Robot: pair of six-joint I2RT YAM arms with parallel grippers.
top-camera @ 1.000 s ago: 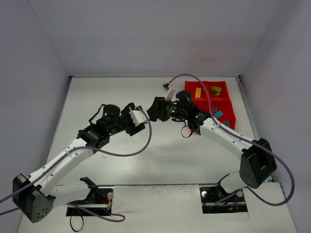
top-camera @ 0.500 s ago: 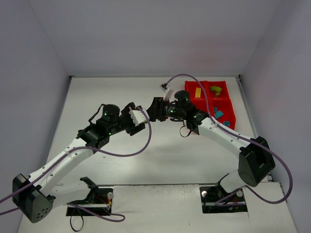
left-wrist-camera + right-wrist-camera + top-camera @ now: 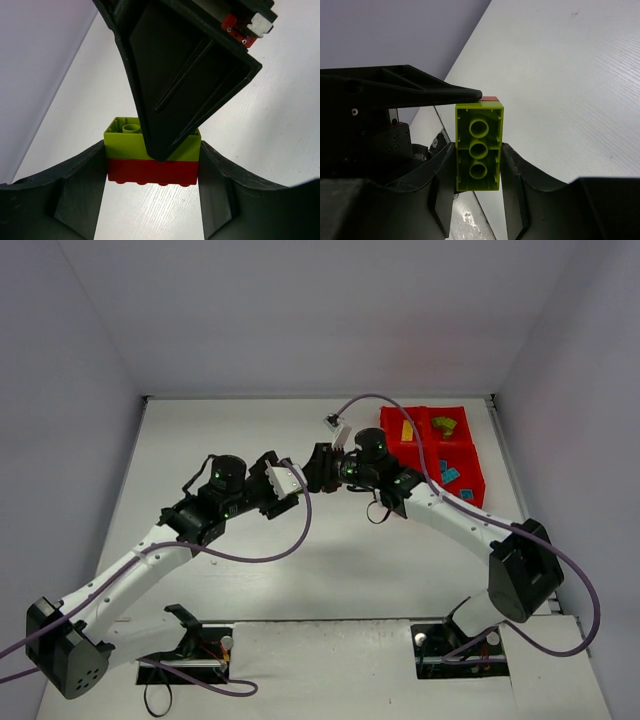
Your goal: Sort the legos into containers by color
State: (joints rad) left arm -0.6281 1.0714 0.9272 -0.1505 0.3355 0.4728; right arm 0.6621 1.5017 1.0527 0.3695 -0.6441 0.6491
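A lime green lego (image 3: 122,139) is stacked on a red lego (image 3: 150,171), held in the air between the two arms. My left gripper (image 3: 152,167) is shut on the ends of this stack. My right gripper (image 3: 477,165) is shut on the long sides of the green lego (image 3: 478,147), whose hollow underside faces its camera; a sliver of the red lego (image 3: 491,98) shows behind it. In the top view the left gripper (image 3: 296,480) and right gripper (image 3: 314,472) meet at mid-table, hiding the stack. The red containers (image 3: 470,453) stand at the back right.
In the containers lie a yellow lego (image 3: 407,430), a green lego (image 3: 444,425) and teal legos (image 3: 450,475). Purple cables (image 3: 300,530) loop from both wrists. Grey walls close in the white table (image 3: 220,430) on three sides.
The right gripper's jaws have closed in onto the green lego, and the right wrist has shifted slightly left. The left arm has held still.
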